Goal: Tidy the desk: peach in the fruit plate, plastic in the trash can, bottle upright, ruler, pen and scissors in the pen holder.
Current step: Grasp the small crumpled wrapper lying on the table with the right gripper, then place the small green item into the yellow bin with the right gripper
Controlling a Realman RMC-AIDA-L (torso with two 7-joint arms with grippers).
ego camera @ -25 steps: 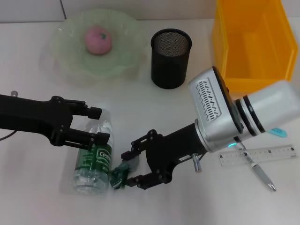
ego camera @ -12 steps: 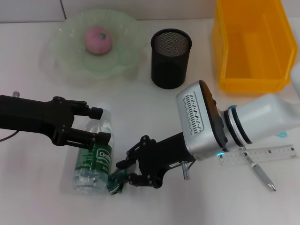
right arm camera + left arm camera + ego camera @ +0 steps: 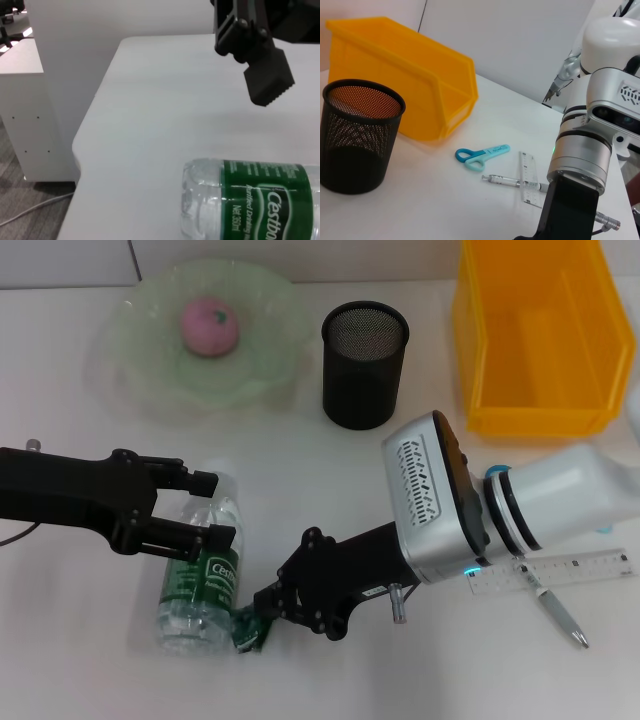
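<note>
A pink peach [image 3: 208, 325] lies in the pale green fruit plate [image 3: 150, 390]. A clear bottle [image 3: 198, 580] with a green label lies on its side; it also shows in the right wrist view [image 3: 250, 205]. My left gripper [image 3: 212, 508] is open, its fingers in the air above the bottle's top end. My right gripper [image 3: 262, 608] is shut on the crumpled green plastic [image 3: 246, 632] beside the bottle's base. The ruler [image 3: 550, 572] and pen [image 3: 556, 611] lie at the right. The scissors [image 3: 481, 154] show in the left wrist view. The black mesh pen holder [image 3: 364, 365] stands at the back.
A yellow bin [image 3: 540, 335] stands at the back right, next to the pen holder. The right arm's white body [image 3: 470, 500] hangs over the table's middle right. The table's edge [image 3: 95, 125] runs near the bottle.
My right gripper has moved down and left onto the green plastic, and its fingers have closed from wide open. The left gripper and bottle have stayed put.
</note>
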